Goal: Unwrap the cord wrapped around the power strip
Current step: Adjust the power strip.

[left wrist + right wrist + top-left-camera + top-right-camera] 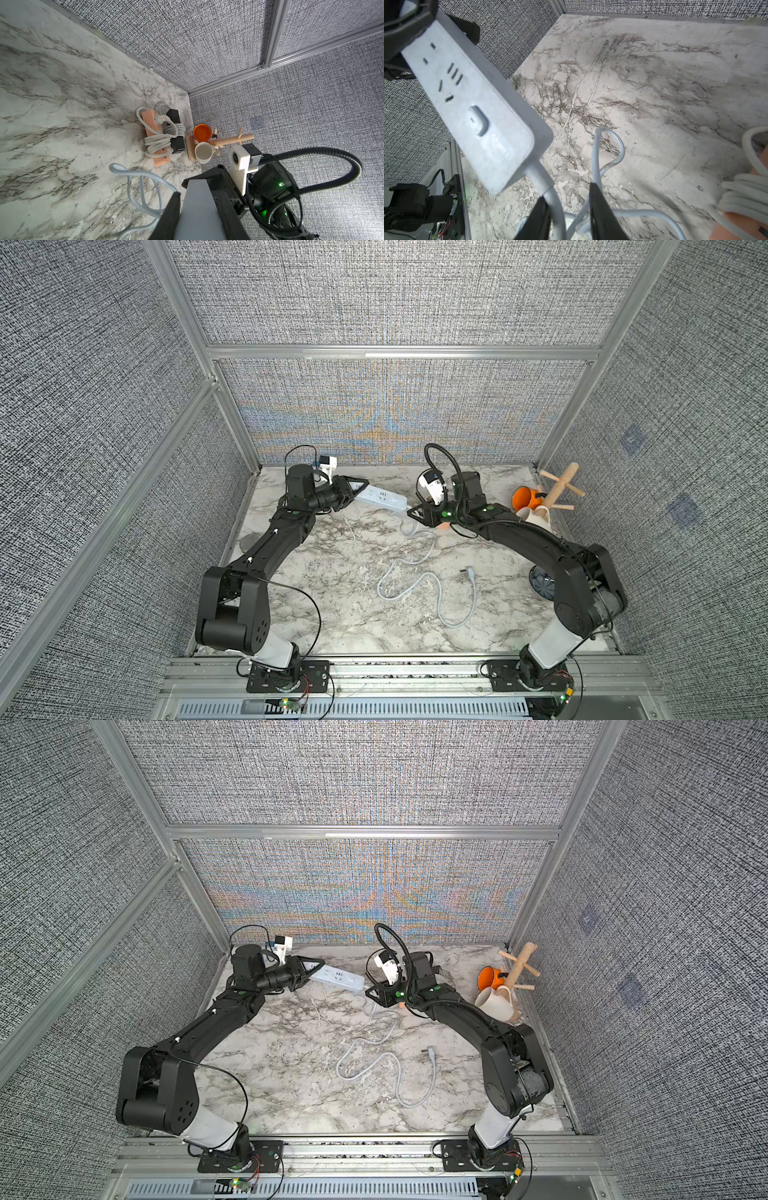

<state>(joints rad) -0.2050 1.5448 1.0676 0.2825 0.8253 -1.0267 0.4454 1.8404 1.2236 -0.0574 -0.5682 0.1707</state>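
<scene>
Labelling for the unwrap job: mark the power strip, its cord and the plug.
power strip (381, 497): in a top view, middle of socket face.
cord (595, 155): right wrist view, strand beside the strip.
plug (469, 571): in a top view, its body.

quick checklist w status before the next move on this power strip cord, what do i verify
1. left gripper grips the power strip by one end: ok
2. right gripper straddles the cord where it leaves the strip: ok
3. right jaws clamped on the cord: cannot tell
4. strip body free of wraps: ok
5. plug lying loose on the table: ok
6. loose cord free of tangles: cannot tell, loops cross near the right gripper
</scene>
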